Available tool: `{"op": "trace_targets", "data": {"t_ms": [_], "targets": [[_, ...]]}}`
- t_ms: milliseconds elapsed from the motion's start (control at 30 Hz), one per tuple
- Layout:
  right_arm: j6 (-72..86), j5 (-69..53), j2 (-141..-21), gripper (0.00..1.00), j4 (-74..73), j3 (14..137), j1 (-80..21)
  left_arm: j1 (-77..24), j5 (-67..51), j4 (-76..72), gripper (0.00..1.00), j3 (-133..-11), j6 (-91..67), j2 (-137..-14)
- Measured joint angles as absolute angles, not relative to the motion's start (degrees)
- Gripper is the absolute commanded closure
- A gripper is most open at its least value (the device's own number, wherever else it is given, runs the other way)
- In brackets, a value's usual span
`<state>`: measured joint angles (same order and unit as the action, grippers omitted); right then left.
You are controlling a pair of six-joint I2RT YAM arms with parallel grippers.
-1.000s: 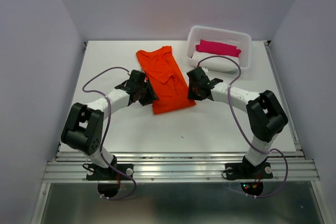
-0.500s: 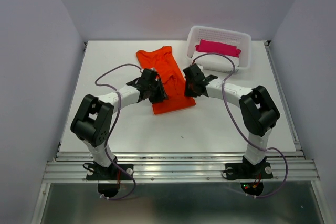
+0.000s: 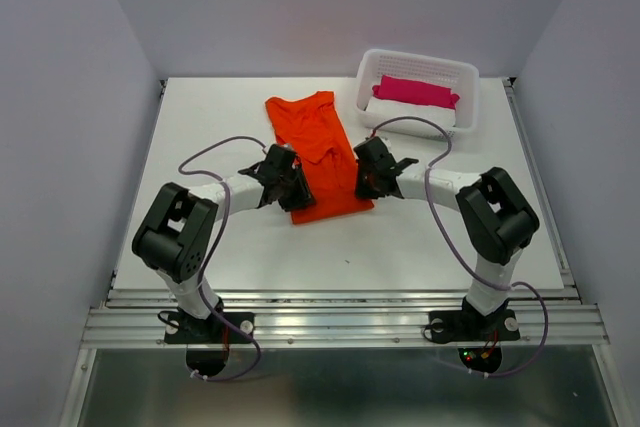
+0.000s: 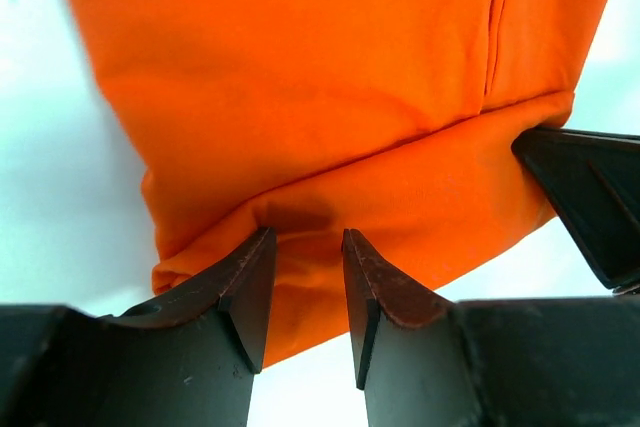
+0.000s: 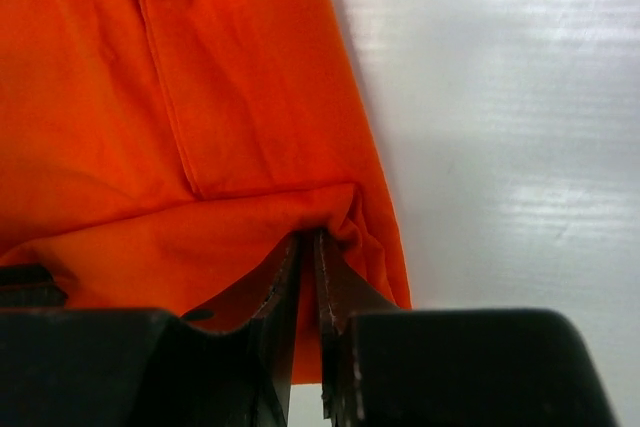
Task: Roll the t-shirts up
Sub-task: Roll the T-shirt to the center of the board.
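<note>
— Top external first. Where to find the t-shirt [image 3: 318,147]?
— Flat on the white table [image 3: 430,237], stretching away ahead of both sets of fingertips, near hem doubled into a low fold right at them.
— And the left gripper [image 4: 305,239]?
— Fingers apart, tips resting at the fold's left end, orange cloth showing in the gap; not clamped on anything, as far as can be seen.
— Right gripper [image 5: 307,237]?
— Fingers nearly together, pinching the fold's right corner, with a thin ridge of fabric caught between the tips.
— Anything across from the left fingers?
— Dark tip of the other gripper, at the far end of the same fold.
— Beyond the shirt?
— Past the right fingertips and off to their right, a white basket [image 3: 468,97] holding a magenta-pink cloth bundle [image 3: 415,90] with a white cloth bundle [image 3: 400,119] just beside it; well apart from either gripper.
</note>
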<state>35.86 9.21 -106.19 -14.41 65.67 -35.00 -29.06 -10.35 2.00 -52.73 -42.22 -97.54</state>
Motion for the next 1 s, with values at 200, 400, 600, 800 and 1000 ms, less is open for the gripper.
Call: {"op": "trace_targets", "data": {"t_ms": [200,400,600,800,1000], "targets": [[39.27,7.86,-101.06,0.84,-13.98,59.16,-38.68,-29.08,-10.02,3.51,0.54,-45.25,-41.78,-89.73],[42.76,6.94,-96.51,0.79,-17.45,56.07,-42.68,-29.08,-7.29,10.17,0.49,-42.46,-40.75,-80.79],[43.68,9.52,-89.56,0.63,-21.43,56.05,-42.46,-28.82,-5.26,14.09,0.41,-42.46,-40.25,-72.40],[45.10,9.21,-86.30,0.56,-22.28,54.70,-42.44,-28.49,-4.97,15.46,0.38,-39.99,-40.99,-69.34],[45.45,5.21,-83.68,0.59,-21.85,51.64,-42.46,-28.36,-5.67,17.50,0.40,-36.49,-42.59,-68.01]]}}
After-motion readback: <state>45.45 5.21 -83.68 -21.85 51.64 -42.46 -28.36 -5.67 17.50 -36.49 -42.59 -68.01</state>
